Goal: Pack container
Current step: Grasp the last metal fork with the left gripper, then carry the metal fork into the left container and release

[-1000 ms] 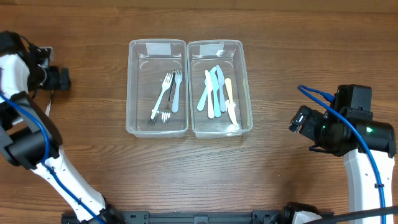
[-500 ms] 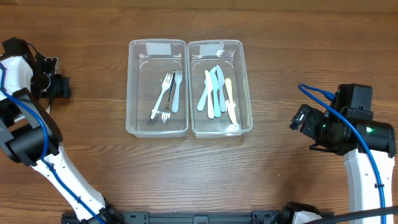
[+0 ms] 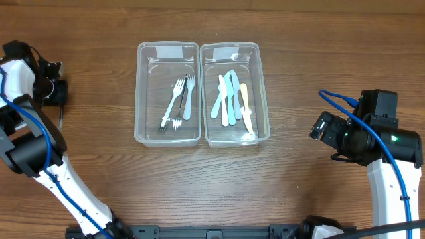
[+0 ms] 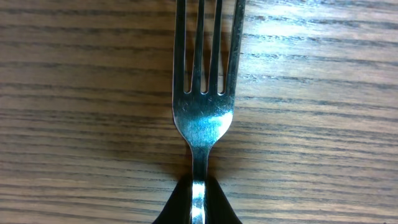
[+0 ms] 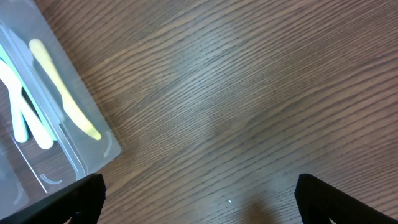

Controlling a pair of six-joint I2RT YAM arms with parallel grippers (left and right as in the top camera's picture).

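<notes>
Two clear plastic containers stand side by side mid-table. The left container holds several forks. The right container holds several pastel plastic knives. My left gripper is at the far left edge of the table, low over the wood. In the left wrist view the left gripper is shut on the handle of a metal fork, which lies flat with its tines pointing away. My right gripper stands open over bare wood, to the right of the containers.
In the right wrist view the corner of the knife container shows at the left, with a yellow knife inside. Bare wooden tabletop surrounds the containers on every side.
My left gripper has gone from open to shut, closing on the fork's handle, and has shifted slightly. The right arm and the containers have not moved.
</notes>
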